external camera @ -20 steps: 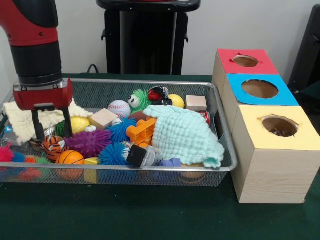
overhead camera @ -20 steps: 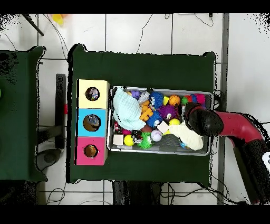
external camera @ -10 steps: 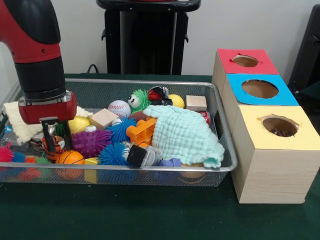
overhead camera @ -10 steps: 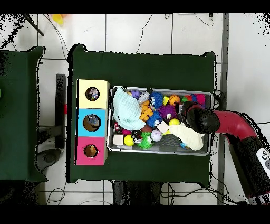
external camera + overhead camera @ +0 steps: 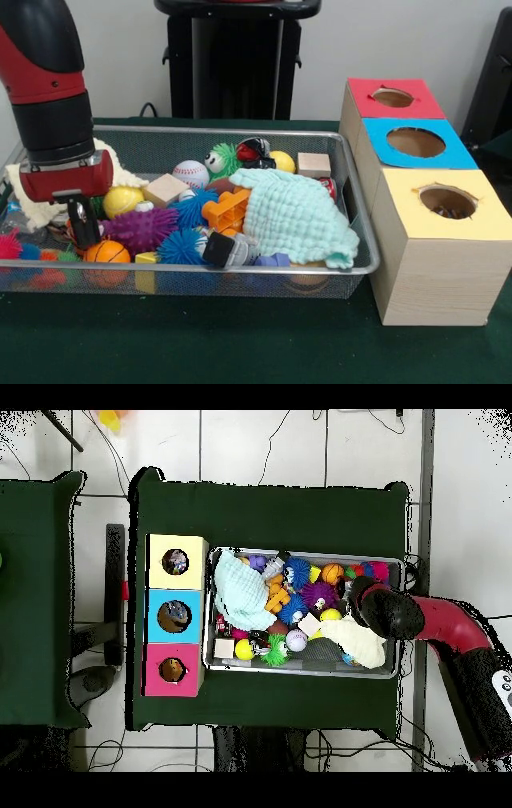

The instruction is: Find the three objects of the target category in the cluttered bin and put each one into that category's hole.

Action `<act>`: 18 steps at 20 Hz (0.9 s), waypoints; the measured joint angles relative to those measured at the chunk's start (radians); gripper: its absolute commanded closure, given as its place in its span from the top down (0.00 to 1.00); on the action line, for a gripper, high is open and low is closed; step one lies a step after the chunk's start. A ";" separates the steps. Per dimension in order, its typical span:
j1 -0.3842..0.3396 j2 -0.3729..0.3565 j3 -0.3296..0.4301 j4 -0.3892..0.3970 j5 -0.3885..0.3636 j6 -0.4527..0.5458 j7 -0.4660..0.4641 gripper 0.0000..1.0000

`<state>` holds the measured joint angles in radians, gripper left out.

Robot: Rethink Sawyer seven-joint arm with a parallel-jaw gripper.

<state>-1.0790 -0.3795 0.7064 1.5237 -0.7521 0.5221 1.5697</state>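
Observation:
My gripper [image 5: 83,230] reaches down into the left end of the wire bin [image 5: 240,277], its fingers drawn close together in front of a tiger-striped ball of which only an orange sliver shows. A small basketball [image 5: 106,252] lies just in front of it. A yellow ball [image 5: 122,200] and a purple spiky ball [image 5: 142,228] sit to its right, with a baseball [image 5: 190,174] farther back. In the overhead view the arm's head [image 5: 378,608] covers the gripper at the bin's right end. Three boxes with holes stand beside the bin: red [image 5: 392,98], blue [image 5: 416,142], yellow [image 5: 444,202].
A mint cloth [image 5: 296,216] drapes over toys at the bin's right half. A cream cloth [image 5: 28,198] lies behind the gripper. Wooden blocks [image 5: 166,190], an orange brick [image 5: 226,210], blue spiky balls [image 5: 182,246] and a green eyed ball [image 5: 220,160] crowd the middle.
The gripper came down around the tiger-striped ball with fingers apart, then shut and shifted slightly left.

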 measured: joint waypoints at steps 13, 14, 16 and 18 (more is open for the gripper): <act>-0.003 0.003 0.008 0.000 -0.003 -0.007 0.000 1.00; -0.003 0.003 0.008 0.000 -0.003 -0.007 0.000 1.00; -0.003 0.003 0.008 0.000 -0.003 -0.007 0.000 1.00; -0.003 0.003 0.008 0.000 -0.003 -0.007 0.000 1.00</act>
<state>-1.0820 -0.3762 0.7141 1.5239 -0.7556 0.5154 1.5697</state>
